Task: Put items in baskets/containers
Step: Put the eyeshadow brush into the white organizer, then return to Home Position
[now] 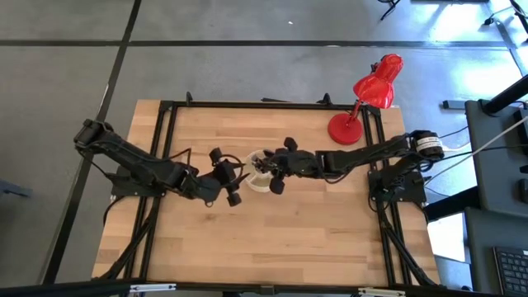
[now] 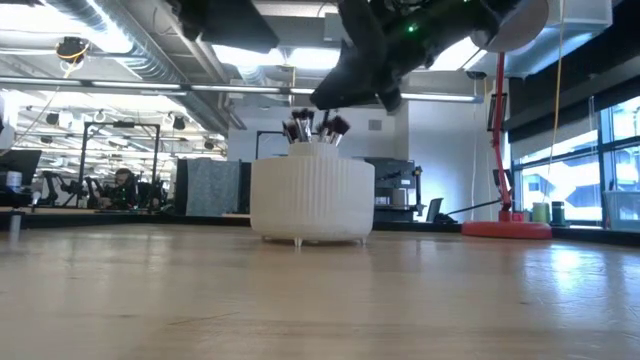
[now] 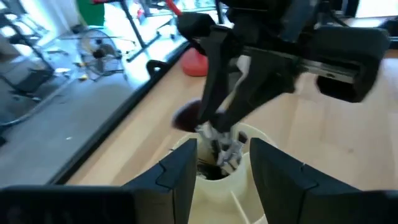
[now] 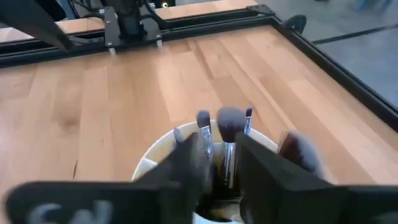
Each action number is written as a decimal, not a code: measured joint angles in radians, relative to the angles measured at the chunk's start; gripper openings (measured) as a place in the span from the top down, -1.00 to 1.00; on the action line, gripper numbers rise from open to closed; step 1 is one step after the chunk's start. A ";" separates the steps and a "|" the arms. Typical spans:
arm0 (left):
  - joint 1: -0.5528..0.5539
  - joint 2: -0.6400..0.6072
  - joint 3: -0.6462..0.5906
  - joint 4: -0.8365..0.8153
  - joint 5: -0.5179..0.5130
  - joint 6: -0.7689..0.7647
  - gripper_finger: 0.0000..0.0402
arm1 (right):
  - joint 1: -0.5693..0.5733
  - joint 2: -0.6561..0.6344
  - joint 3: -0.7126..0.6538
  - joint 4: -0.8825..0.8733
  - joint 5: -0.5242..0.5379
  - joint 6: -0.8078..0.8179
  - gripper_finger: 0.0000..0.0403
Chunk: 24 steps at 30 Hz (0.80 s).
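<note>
The wooden table is lying under both my arms, and my red desk lamp is standing at its far right corner, well apart from the work. Near the table's middle the cream container is sitting upright on its small feet, ribbed on the outside, with its dividers showing inside the rim from my wrist views. My right pincer is hanging right over the container's opening, its fingers standing a little apart and straddling the upright brushes in the centre cup; they are not pressing on any handle that I can make out. My left pincer is hovering just beside the container on its left side, fingers partly open and holding nothing, with the rim of the container showing in the gap between them. The brushes are standing bunched together in the middle of the container, bristle tufts pointing up above the rim, a fluffy grey one tallest between two thinner ones. One brush with a dark reddish tuft is blurring at the container's edge beside my right finger, and I cannot tell whether it is resting in a compartment or leaning outside
</note>
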 joint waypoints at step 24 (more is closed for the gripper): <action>-0.081 -0.043 0.000 0.039 -0.141 -0.031 0.29 | 0.172 -0.298 -0.001 -0.312 0.241 0.032 -0.05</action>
